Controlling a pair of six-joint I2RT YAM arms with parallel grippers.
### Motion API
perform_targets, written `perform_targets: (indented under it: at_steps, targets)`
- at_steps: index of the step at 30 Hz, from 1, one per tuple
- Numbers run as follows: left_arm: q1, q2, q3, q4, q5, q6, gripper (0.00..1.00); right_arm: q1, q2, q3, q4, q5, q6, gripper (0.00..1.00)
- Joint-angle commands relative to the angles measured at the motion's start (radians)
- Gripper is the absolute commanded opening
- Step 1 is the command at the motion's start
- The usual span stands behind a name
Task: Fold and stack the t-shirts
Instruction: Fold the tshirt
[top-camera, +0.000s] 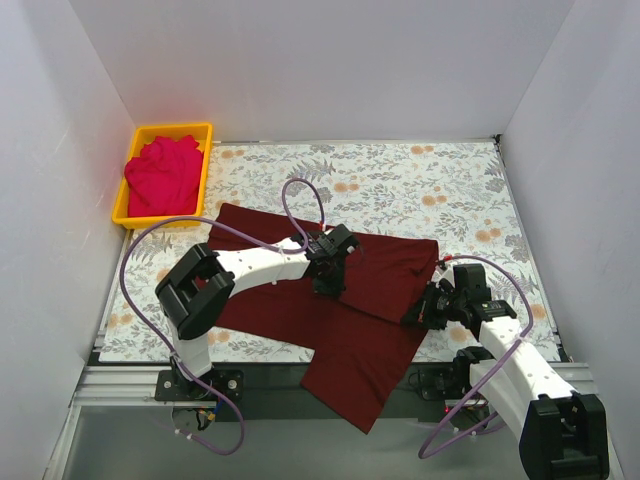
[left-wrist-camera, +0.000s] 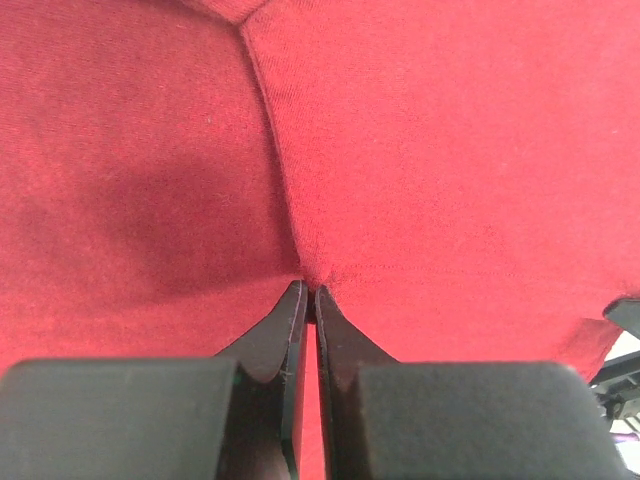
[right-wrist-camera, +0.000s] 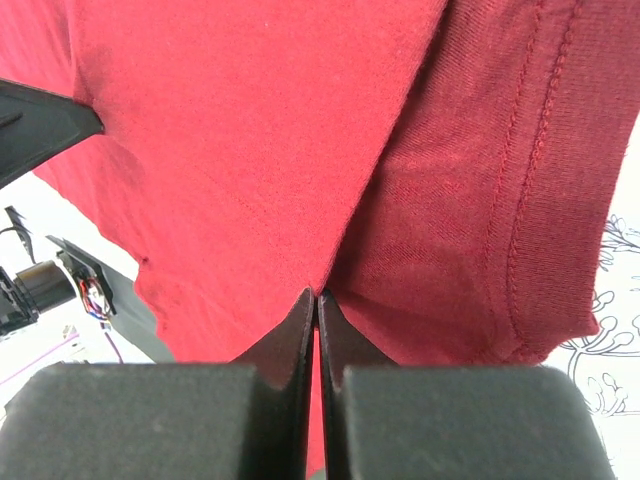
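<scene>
The dark maroon t-shirt (top-camera: 372, 335) lies spread across the floral table, and its lower part hangs over the near edge. My left gripper (top-camera: 328, 283) sits on the shirt's middle, shut, with a pucker of maroon cloth (left-wrist-camera: 450, 150) pinched at its tips (left-wrist-camera: 309, 291). At the shirt's right edge my right gripper (top-camera: 420, 310) is shut on a folded edge of the same shirt (right-wrist-camera: 220, 130), its tips (right-wrist-camera: 318, 294) meeting where the fold's two layers join. The bright pinkish-red t-shirt (top-camera: 162, 175) is crumpled in the bin at the back left.
The yellow bin (top-camera: 206, 160) stands at the back left corner of the floral table (top-camera: 430, 185). White walls enclose the left, back and right sides. Purple cables loop above both arms. A metal rail (top-camera: 120, 385) runs along the near edge.
</scene>
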Motion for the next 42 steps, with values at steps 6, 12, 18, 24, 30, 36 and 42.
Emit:
perform_targets:
  at_steps: [6,12,18,24,30,36,42]
  targets:
    - [0.003,0.017,-0.012,-0.002,0.033,0.008,0.02,-0.006,0.027,0.009,-0.009,-0.023,-0.036,0.1]
    - [0.037,-0.039,0.011,-0.005,0.013,0.002,0.26,-0.007,0.037,0.1,-0.015,0.042,-0.073,0.4]
    - [0.212,-0.141,0.037,-0.007,0.022,0.072,0.43,-0.044,0.115,0.229,0.043,0.201,-0.107,0.53]
    - [0.505,-0.135,0.068,0.019,0.035,0.162,0.44,-0.117,0.207,0.288,0.262,0.284,-0.078,0.54]
    - [0.704,-0.064,0.109,0.093,-0.031,0.182,0.44,-0.254,0.313,0.277,0.41,0.238,-0.076,0.54]
    - [0.792,0.045,0.17,0.128,-0.048,0.198,0.43,-0.355,0.425,0.286,0.573,0.135,-0.085,0.53]
    - [0.813,0.104,0.149,0.145,-0.06,0.229,0.4,-0.366,0.561,0.3,0.688,0.022,-0.096,0.5]
